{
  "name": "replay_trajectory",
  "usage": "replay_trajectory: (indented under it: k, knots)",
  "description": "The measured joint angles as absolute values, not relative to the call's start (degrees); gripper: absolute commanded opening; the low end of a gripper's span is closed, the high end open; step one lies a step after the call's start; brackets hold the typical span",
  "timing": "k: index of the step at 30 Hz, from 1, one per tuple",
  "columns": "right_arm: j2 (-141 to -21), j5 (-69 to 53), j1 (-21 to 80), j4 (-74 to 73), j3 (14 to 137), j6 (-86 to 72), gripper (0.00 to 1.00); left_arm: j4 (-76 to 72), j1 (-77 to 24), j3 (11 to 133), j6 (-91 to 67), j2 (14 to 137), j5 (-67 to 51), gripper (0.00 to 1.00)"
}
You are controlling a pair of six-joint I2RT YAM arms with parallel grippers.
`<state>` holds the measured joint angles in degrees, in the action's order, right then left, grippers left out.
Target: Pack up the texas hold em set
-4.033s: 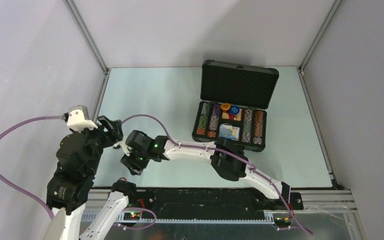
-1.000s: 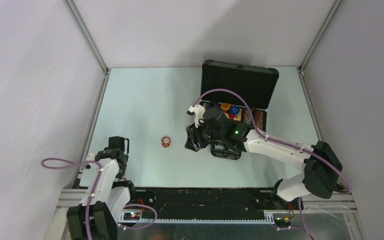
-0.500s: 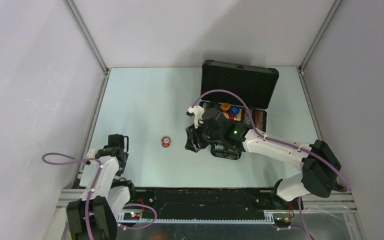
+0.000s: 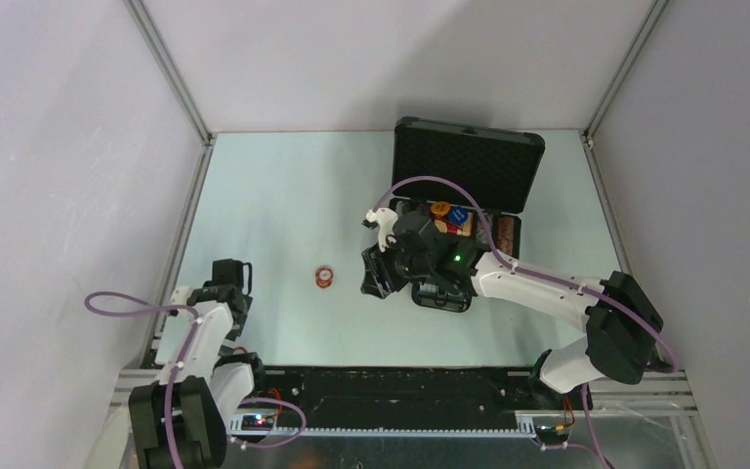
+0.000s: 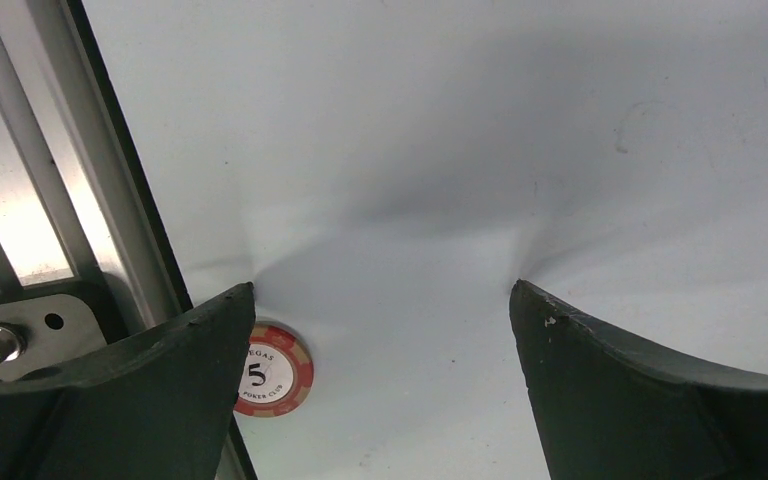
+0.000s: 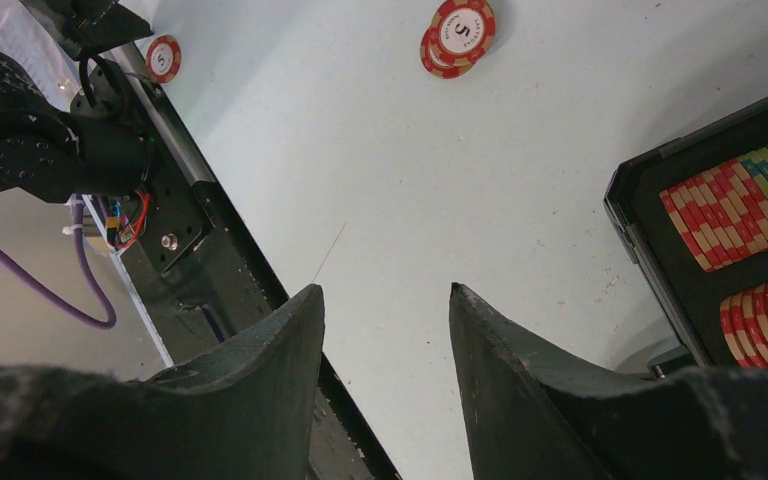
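The black case (image 4: 500, 246) lies open at the back right, its foam-lined lid (image 4: 469, 161) standing up. Chip rows (image 6: 735, 210) show in its near-left corner in the right wrist view. My right arm covers the case's middle, so one card box is hidden. My right gripper (image 4: 375, 275) is open and empty just left of the case, over bare table (image 6: 385, 290). A small stack of red-white chips (image 4: 324, 277) lies left of it (image 6: 460, 33). My left gripper (image 4: 233, 276) is open at the table's left edge (image 5: 380, 290), one red-white "5" chip (image 5: 275, 370) beside its left finger.
A metal frame rail (image 5: 50, 200) runs along the table's left edge next to my left gripper. The black base rail (image 6: 210, 250) with cables lies along the near edge. Grey walls enclose the table on three sides.
Since four seconds ago my right arm has swung from the left side to the case and my left arm has drawn back to the left edge. In the last second almost nothing moved.
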<state>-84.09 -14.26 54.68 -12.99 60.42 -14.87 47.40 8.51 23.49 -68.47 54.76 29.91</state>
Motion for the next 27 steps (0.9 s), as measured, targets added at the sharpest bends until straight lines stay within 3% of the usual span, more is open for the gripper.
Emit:
replay_trajectory:
  k: [7,14,27]
  knots:
    - [-84.09,-14.28,54.68,-12.99,60.42,-14.87,0.53,46.92,8.23,23.31,-68.01,54.54,30.09,1.0]
    - [-84.29,-14.44,54.68,-12.99,60.42,-14.87,0.53,44.56,5.91,21.8,-66.78,49.8,30.63,0.92]
    - [-84.97,-14.68,55.05,-12.97,60.38,-14.98,0.53,38.89,5.02,20.69,-67.11,45.84,23.62,0.88]
